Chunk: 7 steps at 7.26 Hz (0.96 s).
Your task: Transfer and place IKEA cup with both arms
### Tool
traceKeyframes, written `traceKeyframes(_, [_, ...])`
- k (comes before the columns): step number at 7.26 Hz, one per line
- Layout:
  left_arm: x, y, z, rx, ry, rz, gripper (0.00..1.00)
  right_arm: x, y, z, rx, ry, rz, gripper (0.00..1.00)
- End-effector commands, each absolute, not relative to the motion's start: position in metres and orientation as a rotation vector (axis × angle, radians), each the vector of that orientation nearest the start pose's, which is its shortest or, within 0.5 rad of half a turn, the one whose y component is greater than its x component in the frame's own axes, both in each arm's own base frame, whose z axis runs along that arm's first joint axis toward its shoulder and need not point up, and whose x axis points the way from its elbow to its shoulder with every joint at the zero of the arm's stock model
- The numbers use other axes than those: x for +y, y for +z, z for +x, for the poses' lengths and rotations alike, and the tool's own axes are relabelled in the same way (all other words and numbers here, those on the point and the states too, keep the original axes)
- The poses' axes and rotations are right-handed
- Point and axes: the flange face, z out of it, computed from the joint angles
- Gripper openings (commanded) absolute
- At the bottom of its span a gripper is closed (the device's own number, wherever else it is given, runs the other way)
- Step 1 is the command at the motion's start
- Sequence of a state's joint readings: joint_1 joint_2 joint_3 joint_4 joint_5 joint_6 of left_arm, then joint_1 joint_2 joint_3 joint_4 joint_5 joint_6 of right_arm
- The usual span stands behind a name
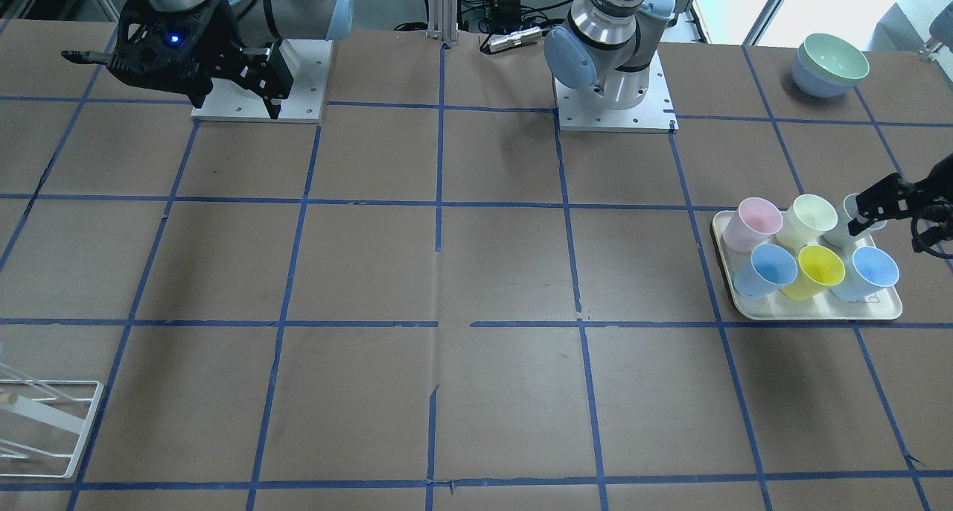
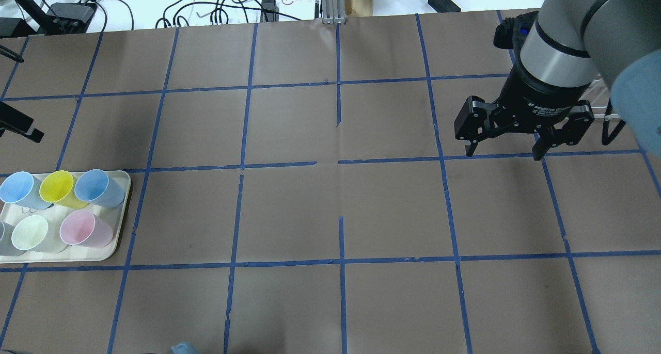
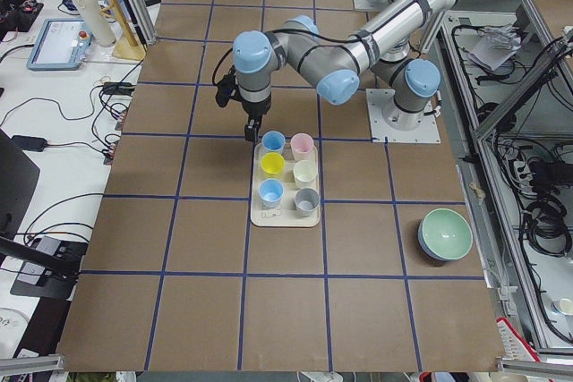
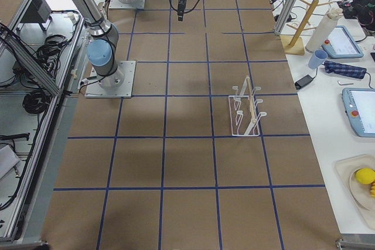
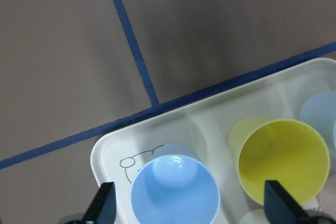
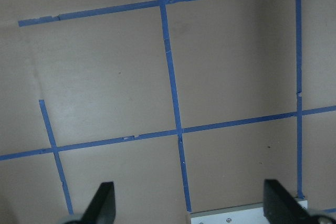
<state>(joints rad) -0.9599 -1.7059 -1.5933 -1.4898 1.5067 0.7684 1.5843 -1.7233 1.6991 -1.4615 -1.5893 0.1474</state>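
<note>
Your work surface is a brown table (image 2: 330,214) squared off with blue tape. Everything you need sits at its left end, on a cream tray (image 2: 123,204) carrying six pastel tumblers in two rows. The IKEA cup (image 2: 18,188) stands upright, mouth up, in the tray's far left corner, in the row away from the robot and just beside the yellow cup (image 2: 56,186). Don't mistake it for the slightly deeper blue cup (image 2: 97,186) on the yellow one's other side. The left gripper (image 5: 190,205) hangs above it with fingers spread wide, and in the wrist view the cup's mouth lies between them. The right gripper (image 2: 504,151) hovers well apart over bare table, fingers likewise spread and holding nothing. Expect the cup to be very light, with a thin wall that may flex. The smooth tapered plastic looks slippery, so a hard squeeze low down could make it slide out. The gap toward the yellow cup looks narrow, so you may do better to pinch near the rim. That would leave the lower body free for the other arm to take. The cup is a pale, whitish light blue, with no handle and a plain wall. It narrows to a smaller base, shows a glossy highlight on its inner floor, and matches its neighbours in size.
</note>
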Motion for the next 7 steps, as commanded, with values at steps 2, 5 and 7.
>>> traceKeyframes(2, [-0.505,0.475,0.025,3.219,0.045,0.027,1.00,-0.416,0.487,0.137,3.158,0.123,0.210,1.00])
traceKeyframes(5, [-0.492,0.489,-0.107,3.206,0.019,-0.045,1.00,-0.420,0.487,0.132,3.148,0.112,0.236,1.00])
traceKeyframes(7, [-0.489,0.490,-0.120,3.205,0.016,-0.018,1.00,-0.423,0.489,0.130,3.144,0.071,0.248,1.00])
